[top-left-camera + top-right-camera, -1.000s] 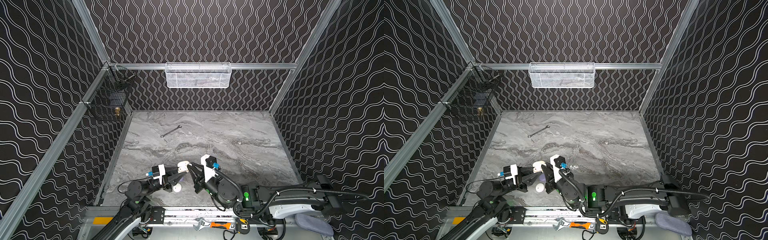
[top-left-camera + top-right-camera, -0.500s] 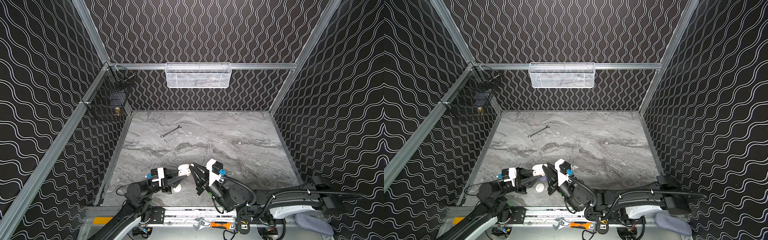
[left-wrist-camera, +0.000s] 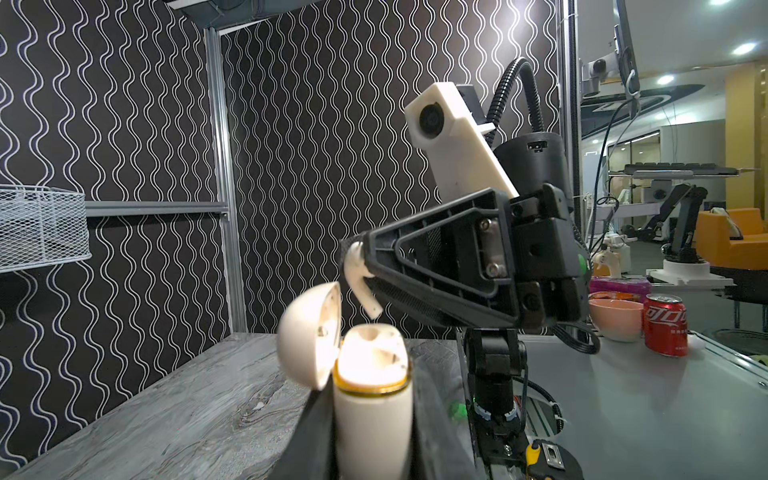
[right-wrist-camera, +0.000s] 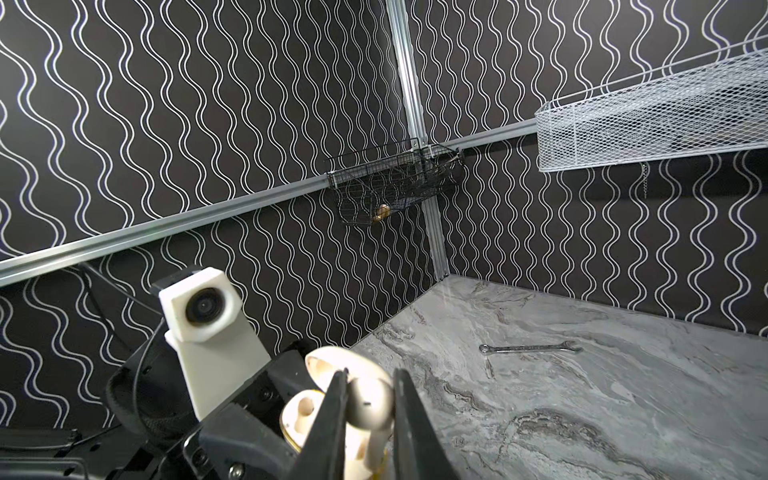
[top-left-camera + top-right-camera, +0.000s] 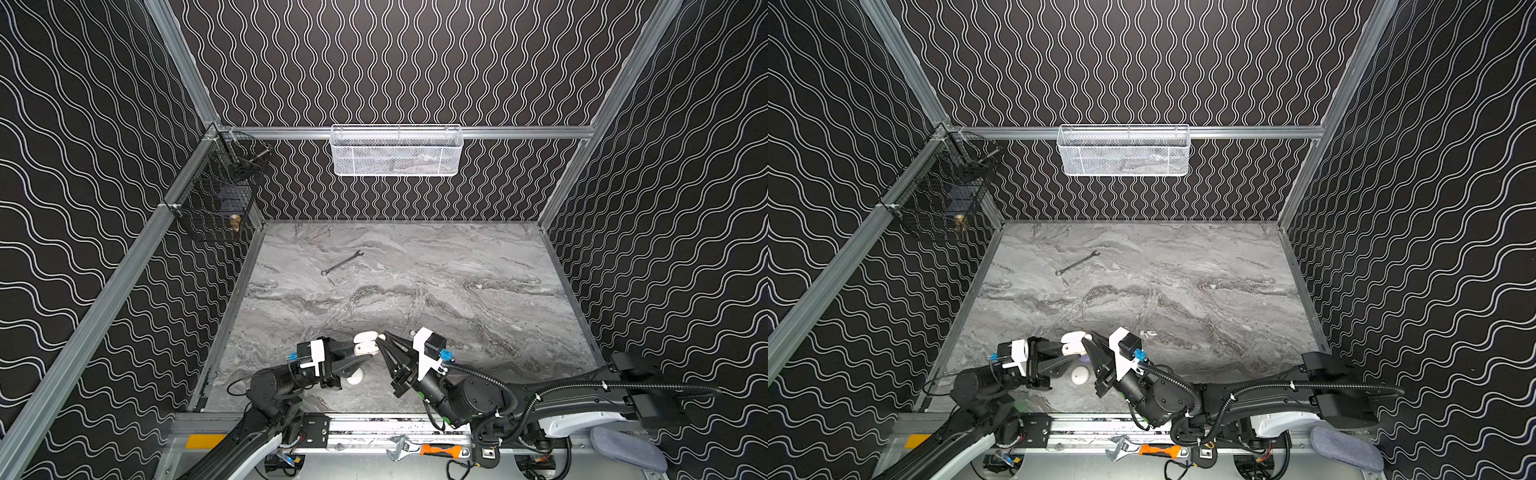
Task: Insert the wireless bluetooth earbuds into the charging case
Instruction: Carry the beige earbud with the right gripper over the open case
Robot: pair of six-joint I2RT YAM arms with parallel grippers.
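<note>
As the right end effector (image 4: 370, 376) pinches it — earbud (image 3: 360, 286) hangs above case (image 3: 372, 415).

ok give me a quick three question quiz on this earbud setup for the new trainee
1. True or false: the charging case in the left gripper has its lid shut.
2. What does the right gripper pinch? A: a white earbud. B: a spoon. C: nothing.
3. Fill in: the pinched earbud is ___ the case's open top, not yet seated.
Key: 1 false; 2 A; 3 above.
</note>
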